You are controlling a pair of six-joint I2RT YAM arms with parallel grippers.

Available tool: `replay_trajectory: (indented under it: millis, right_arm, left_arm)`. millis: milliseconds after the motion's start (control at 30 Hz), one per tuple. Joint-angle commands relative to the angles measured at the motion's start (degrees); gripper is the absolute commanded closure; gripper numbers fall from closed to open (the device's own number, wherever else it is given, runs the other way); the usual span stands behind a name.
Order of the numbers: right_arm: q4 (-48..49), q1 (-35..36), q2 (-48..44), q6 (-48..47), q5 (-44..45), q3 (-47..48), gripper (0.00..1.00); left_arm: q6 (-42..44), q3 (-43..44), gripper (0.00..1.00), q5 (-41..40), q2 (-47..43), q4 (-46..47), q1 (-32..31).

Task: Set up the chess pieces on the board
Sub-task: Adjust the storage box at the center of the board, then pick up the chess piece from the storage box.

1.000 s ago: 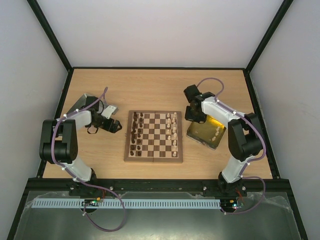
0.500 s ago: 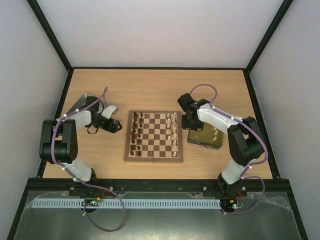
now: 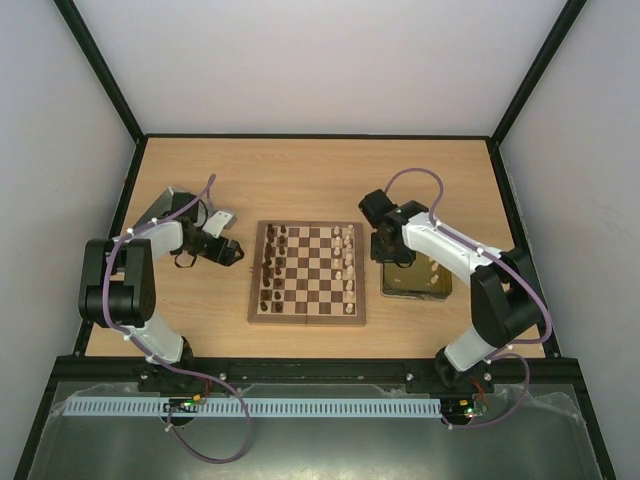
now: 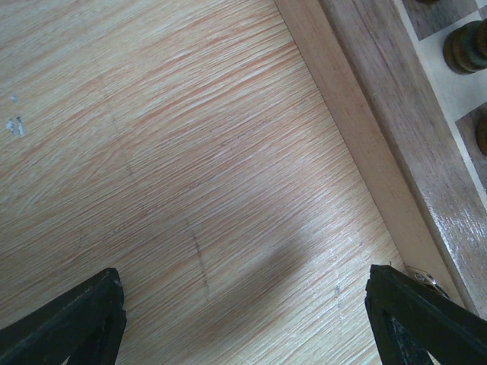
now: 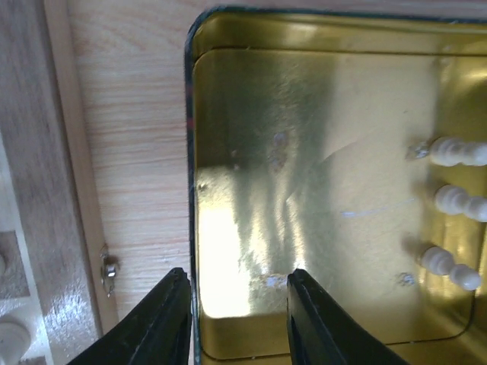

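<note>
The right hand [image 5: 237,277] stands partly open, astride the wall of the gold tray [image 5: 304,17] that faces the board [image 5: 27,114] — cream pieces [image 5: 456,201] sit inside. The left hand [image 4: 242,275] gapes wide over bare bench [image 4: 152,152] beside the board, where chess pieces [image 3: 347,262] line two sides.

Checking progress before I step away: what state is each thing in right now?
Left hand: open, empty, over the table beside the board.
Right hand: open, astride the tray wall.
Tray: flat on the table.
Tray pieces: cream, lying on their sides.
Board: flat, dark pieces standing left, cream pieces standing right.
</note>
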Motion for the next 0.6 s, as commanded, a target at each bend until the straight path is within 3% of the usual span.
replay_trajectory:
  millis: [0, 300, 567]
  right_arm:
    - [-2.15, -1.00, -0.77, 2.64, 6.74, 1.85, 0.66]
    - [3.25, -14.69, -4.04, 3.38, 5.67, -4.36, 0.67]
    - [9.35, -20.23, -1.94, 5.52, 0.53, -6.99, 0.68]
  left_arm:
    - [0.00, -1.04, 0.13, -0.04, 0.25, -2.55, 0.02]
    - [0.18, -0.86, 0.13, 0.37, 0.62, -2.37, 0.02]
    - [0.26, -0.91, 0.13, 0.31, 0.62, -2.34, 0.03]
